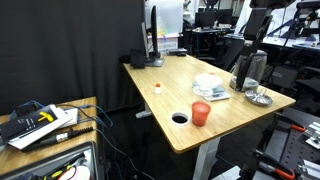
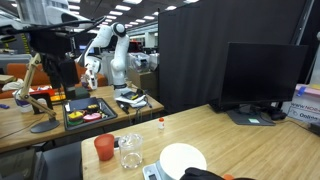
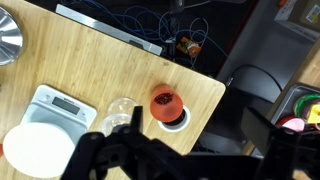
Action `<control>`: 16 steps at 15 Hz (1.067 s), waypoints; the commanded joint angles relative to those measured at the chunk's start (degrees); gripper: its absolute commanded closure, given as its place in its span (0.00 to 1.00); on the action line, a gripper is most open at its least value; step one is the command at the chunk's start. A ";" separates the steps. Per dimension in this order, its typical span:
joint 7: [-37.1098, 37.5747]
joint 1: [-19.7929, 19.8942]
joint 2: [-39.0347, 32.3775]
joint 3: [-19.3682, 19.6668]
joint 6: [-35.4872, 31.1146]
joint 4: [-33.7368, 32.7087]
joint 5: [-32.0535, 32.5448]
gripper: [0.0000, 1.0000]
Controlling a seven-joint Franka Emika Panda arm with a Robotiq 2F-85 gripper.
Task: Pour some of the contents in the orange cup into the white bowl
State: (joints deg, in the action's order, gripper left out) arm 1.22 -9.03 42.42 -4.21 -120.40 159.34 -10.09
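Note:
The orange cup [image 3: 165, 104] stands upright near the table's corner, beside a round cable hole; it holds dark contents. It shows in both exterior views [image 1: 201, 114] [image 2: 104, 148]. The white bowl [image 3: 38, 150] sits on a small scale, and also shows in both exterior views [image 1: 209, 82] [image 2: 183, 159]. My gripper [image 3: 199, 122] is open and empty, high above the table and apart from the cup. In an exterior view it hangs at the table's far side [image 1: 244, 72].
A clear glass container [image 3: 122, 113] stands between the cup and the scale [image 3: 60, 104]. A shiny metal dish [image 3: 8, 40] lies at the table edge. A tiny orange-and-white object [image 1: 157, 87] sits mid-table. A monitor [image 2: 262, 75] stands at one end.

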 commanded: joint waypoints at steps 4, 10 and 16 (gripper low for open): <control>-0.10 0.27 -1.07 -0.34 -0.72 -0.69 0.10 0.00; 0.70 -1.96 -10.48 -2.64 -5.78 -0.48 -0.49 0.00; 4.54 -3.84 -17.16 -5.93 -8.21 -0.04 -0.54 0.00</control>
State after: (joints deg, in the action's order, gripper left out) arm 5.80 -12.89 25.11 -10.19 -128.81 159.36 -10.66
